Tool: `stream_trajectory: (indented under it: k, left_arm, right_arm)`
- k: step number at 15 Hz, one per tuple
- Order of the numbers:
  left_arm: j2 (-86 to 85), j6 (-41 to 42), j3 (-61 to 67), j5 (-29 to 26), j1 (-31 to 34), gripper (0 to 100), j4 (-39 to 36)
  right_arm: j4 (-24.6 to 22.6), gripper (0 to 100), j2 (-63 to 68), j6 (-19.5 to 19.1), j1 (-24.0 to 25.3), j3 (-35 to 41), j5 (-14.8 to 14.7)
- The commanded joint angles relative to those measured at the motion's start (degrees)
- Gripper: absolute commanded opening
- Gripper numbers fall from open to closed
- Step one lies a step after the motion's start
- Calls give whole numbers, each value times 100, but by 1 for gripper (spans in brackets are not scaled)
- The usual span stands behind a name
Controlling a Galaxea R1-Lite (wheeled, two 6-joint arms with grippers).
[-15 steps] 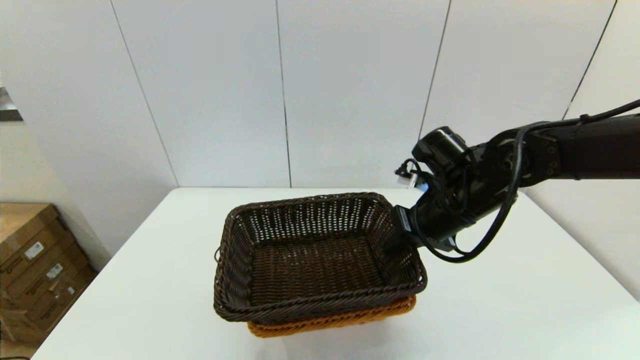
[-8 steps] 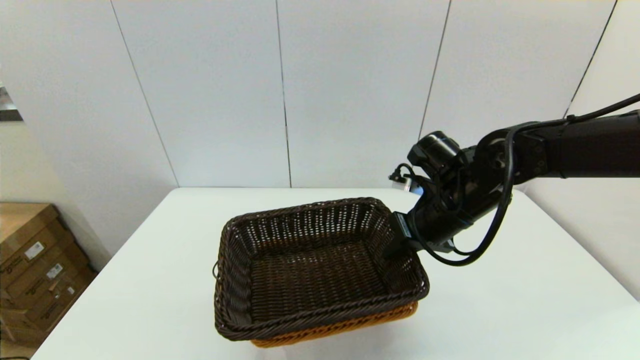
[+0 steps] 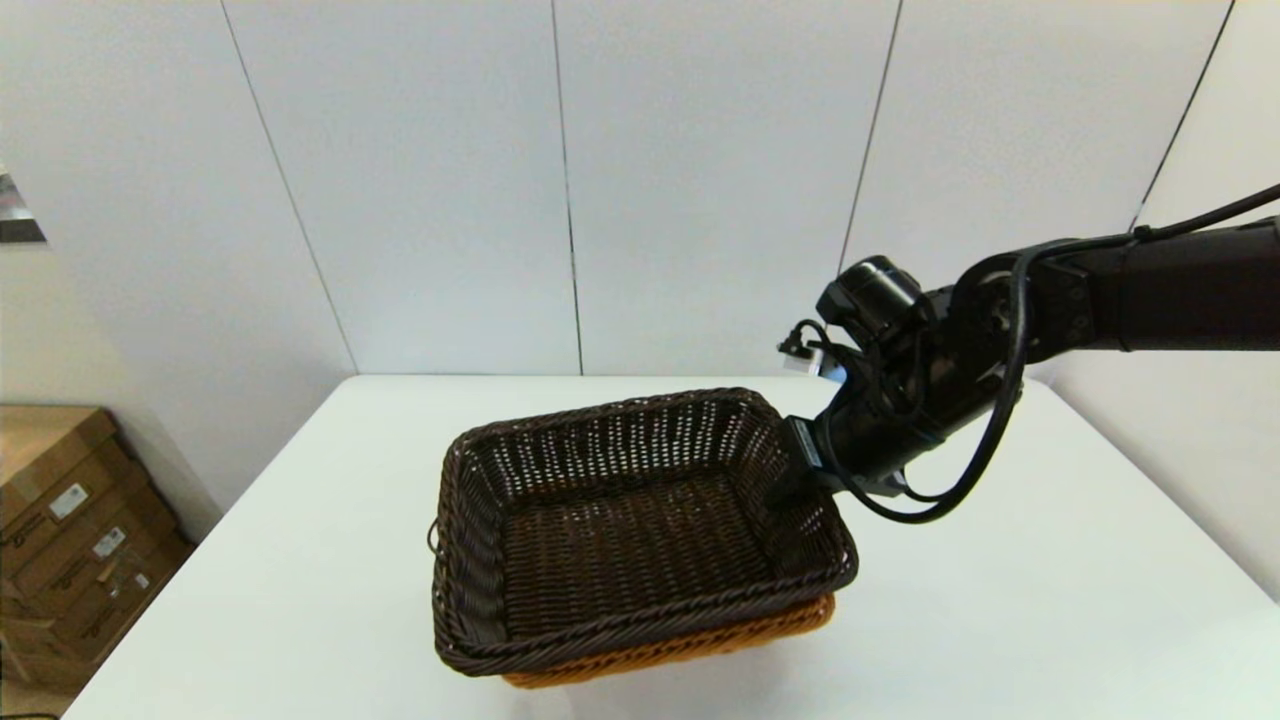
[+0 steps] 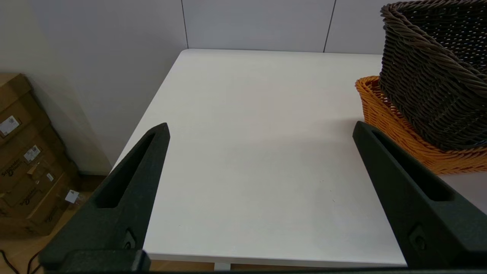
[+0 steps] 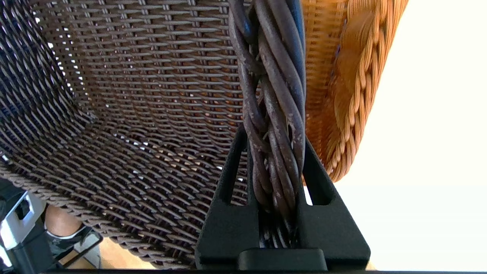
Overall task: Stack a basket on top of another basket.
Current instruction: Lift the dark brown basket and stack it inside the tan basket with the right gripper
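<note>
The right gripper (image 5: 274,152) is clamped on the braided rim of the dark brown basket (image 3: 630,520), one finger inside the right-hand wall and one outside. From that grip the basket spreads leftward, sitting tilted in the orange-tan basket (image 3: 690,645), its right side riding higher; whether it is fully seated seems doubtful from these angles. Both stand near the middle of the white table (image 3: 1050,600). The left gripper (image 4: 260,131) hovers in front of the table's near edge, on the left, fingers wide apart, holding nothing.
</note>
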Motion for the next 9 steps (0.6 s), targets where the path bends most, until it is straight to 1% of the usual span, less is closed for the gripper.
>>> stream_trajectory:
  k: [1,5,7,9]
  left_arm:
    - [-1,-3,9,2,9,100,0]
    - [-1,-3,9,2,9,100,0]
    - [-1,6,9,2,9,100,0]
    - [-1,6,9,2,0,100,0]
  right_arm:
    - [31,0,195,11,-79,-215,13]
    - [75,0,318,-51,-229,-470,-4]
    - [260,0,344,-60,-290,-602,-4]
    - [304,0,335,-68,-308,-672,-4]
